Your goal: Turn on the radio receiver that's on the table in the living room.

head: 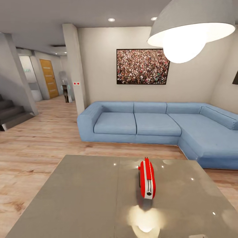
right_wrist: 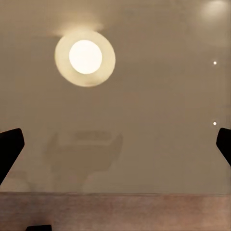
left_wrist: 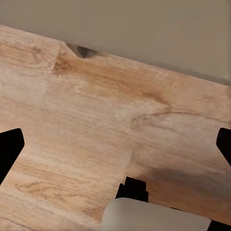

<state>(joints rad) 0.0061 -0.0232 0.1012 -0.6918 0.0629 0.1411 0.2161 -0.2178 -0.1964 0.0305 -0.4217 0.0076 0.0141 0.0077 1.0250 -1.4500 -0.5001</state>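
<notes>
The red radio receiver [head: 146,178] stands on its narrow edge on the glossy grey table [head: 82,198], right of the middle, showing its white edge band. In the right wrist view my right gripper [right_wrist: 115,149] is open, its dark fingertips [right_wrist: 9,149] far apart over the table top [right_wrist: 144,120], which mirrors the lamp. In the left wrist view my left gripper [left_wrist: 115,149] is open above the wood floor [left_wrist: 96,110], with nothing between its fingers. The radio's dial face is turned sideways and hard to make out.
Beyond the table stands the light-blue L-shaped sofa [head: 148,125] under a framed crowd photo [head: 142,66]. A big grey pendant lamp [head: 191,26] hangs at the upper right. A pillar [head: 76,66], stairs [head: 10,114] and a wooden door [head: 49,78] lie to the left.
</notes>
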